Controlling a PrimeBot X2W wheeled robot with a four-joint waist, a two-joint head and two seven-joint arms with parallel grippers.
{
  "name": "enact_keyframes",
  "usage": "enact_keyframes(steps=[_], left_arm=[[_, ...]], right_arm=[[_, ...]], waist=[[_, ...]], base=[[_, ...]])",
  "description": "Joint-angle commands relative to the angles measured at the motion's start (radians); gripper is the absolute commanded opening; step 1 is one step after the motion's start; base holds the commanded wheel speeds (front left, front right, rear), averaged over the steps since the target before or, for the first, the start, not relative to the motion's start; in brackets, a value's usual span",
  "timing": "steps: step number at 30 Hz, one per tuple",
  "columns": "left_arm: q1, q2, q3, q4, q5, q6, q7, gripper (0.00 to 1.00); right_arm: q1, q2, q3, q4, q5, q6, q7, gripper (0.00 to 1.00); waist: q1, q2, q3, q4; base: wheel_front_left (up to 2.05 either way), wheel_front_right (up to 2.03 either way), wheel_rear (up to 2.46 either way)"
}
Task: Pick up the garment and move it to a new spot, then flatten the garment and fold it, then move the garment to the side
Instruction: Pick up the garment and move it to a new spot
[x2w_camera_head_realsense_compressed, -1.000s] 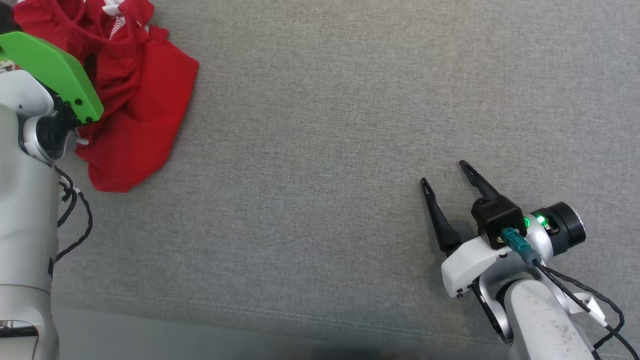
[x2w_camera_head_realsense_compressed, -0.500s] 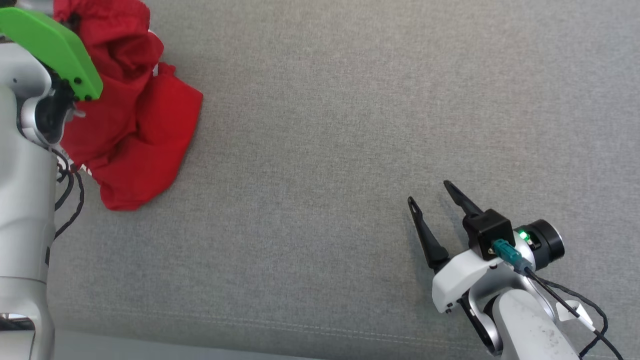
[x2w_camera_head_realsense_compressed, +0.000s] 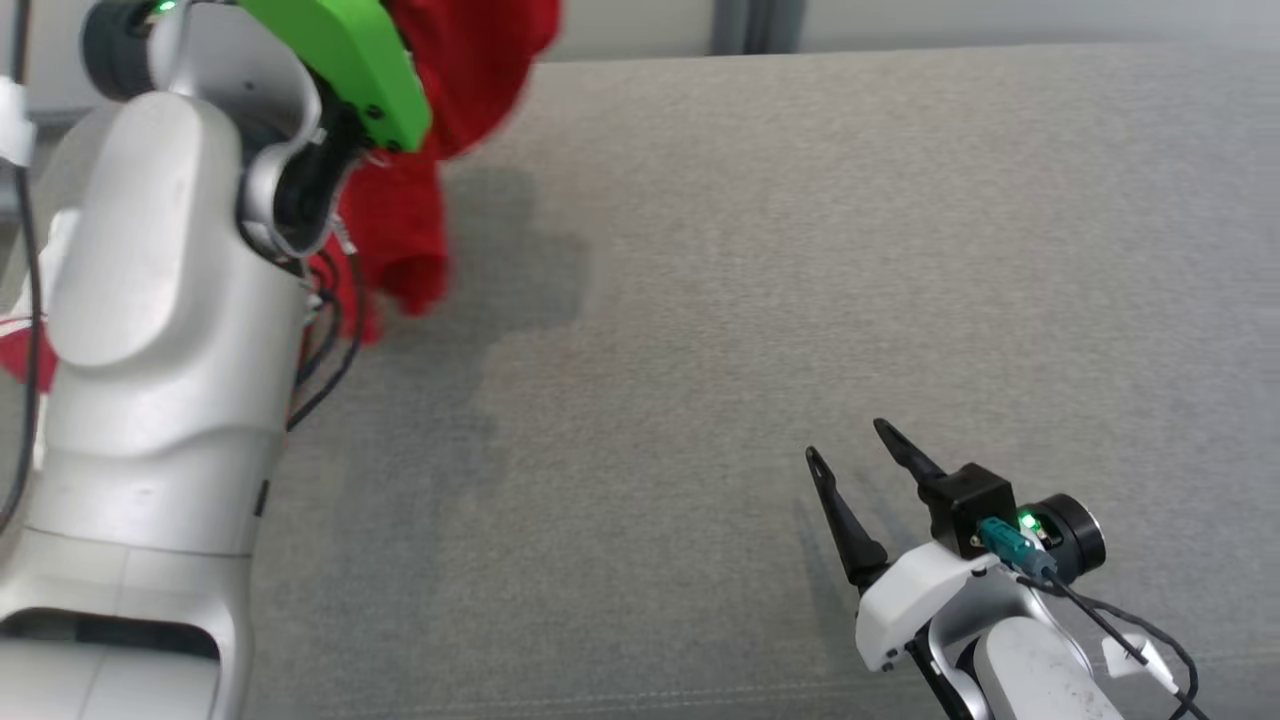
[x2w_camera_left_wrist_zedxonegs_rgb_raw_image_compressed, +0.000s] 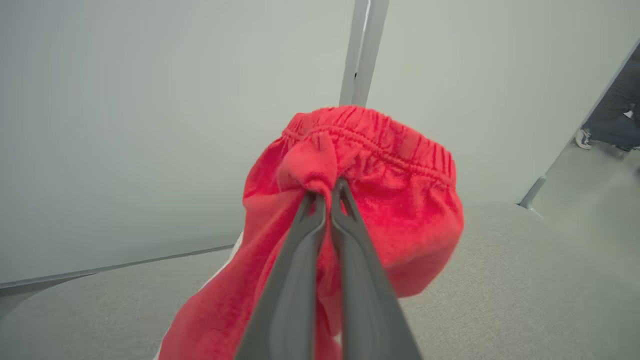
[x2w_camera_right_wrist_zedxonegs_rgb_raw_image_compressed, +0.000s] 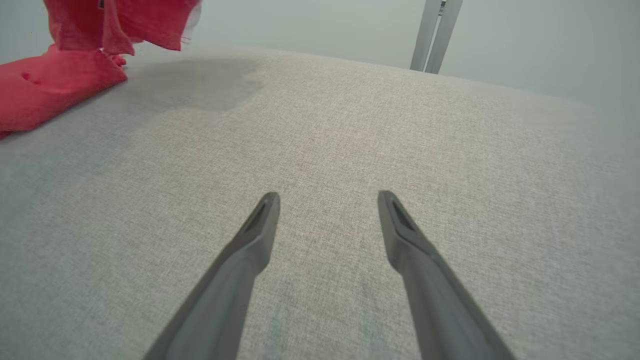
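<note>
A red garment (x2w_camera_head_realsense_compressed: 440, 120) with an elastic waistband hangs from my left gripper (x2w_camera_left_wrist_zedxonegs_rgb_raw_image_compressed: 325, 192), which is shut on a bunch of cloth just below the waistband (x2w_camera_left_wrist_zedxonegs_rgb_raw_image_compressed: 370, 135). In the head view the left gripper's fingers are out of view past the top edge, and the garment's lower end trails near the grey surface at the upper left. From the right wrist, the garment (x2w_camera_right_wrist_zedxonegs_rgb_raw_image_compressed: 60, 75) shows at the far left, lifted, with another red garment resting below it. My right gripper (x2w_camera_head_realsense_compressed: 845, 455) stands open low over the grey surface at the lower right, nothing between its fingers (x2w_camera_right_wrist_zedxonegs_rgb_raw_image_compressed: 262, 220).
The grey fabric surface (x2w_camera_head_realsense_compressed: 760, 280) spreads wide between the two arms. A pale wall with a vertical post (x2w_camera_left_wrist_zedxonegs_rgb_raw_image_compressed: 362, 50) rises behind its far edge. A person's shoe (x2w_camera_left_wrist_zedxonegs_rgb_raw_image_compressed: 582, 137) shows on the floor at the right of the left wrist view.
My left arm has risen and swung inward, lifting the red garment off the surface. The head camera has tilted up, so the far edge shows. The right gripper stays open.
</note>
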Motion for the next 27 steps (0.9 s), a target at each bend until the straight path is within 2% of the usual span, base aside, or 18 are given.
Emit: enact_keyframes(steps=[1,7,13,20,22,27], left_arm=[[0.021,-0.02,-0.011,-0.029,-0.015,-0.004,-0.013,0.0],[0.036,-0.085,-0.029,-0.102,-0.077,0.001,-0.061,0.0],[0.067,-0.106,-0.111,-0.142,-0.187,0.024,-0.143,0.0],[0.137,-0.104,-0.298,-0.148,-0.395,0.086,-0.299,0.0],[0.155,-0.104,-0.325,-0.121,-0.423,0.091,-0.344,0.0],[0.186,-0.102,-0.34,-0.024,-0.416,0.105,-0.421,0.0]], right_arm=[[0.014,-0.002,0.003,0.007,0.013,-0.001,-0.01,1.0],[0.018,-0.002,0.009,0.017,0.018,-0.001,-0.016,1.0],[0.011,-0.002,-0.005,0.014,0.016,-0.001,-0.023,1.0],[-0.011,-0.001,-0.018,0.012,0.021,-0.001,-0.034,1.0],[-0.018,-0.001,-0.016,0.014,0.026,-0.001,-0.037,1.0],[-0.032,-0.002,-0.022,0.02,0.031,-0.001,-0.046,1.0]], waist=[[0.0,-0.0001,-0.077,-0.125],[0.0,-0.0001,-0.072,-0.236],[0.0,-0.0001,-0.035,-0.3],[0.0,-0.0001,0.008,-0.29],[0.0,-0.0001,0.015,-0.278],[0.0,-0.0001,0.029,-0.243]], base=[[0.0,0.0,0.0],[0.0,0.0,0.0],[0.0,0.0,0.0],[0.0,0.0,0.0],[0.0,0.0,0.0],[0.0,0.0,0.0]])
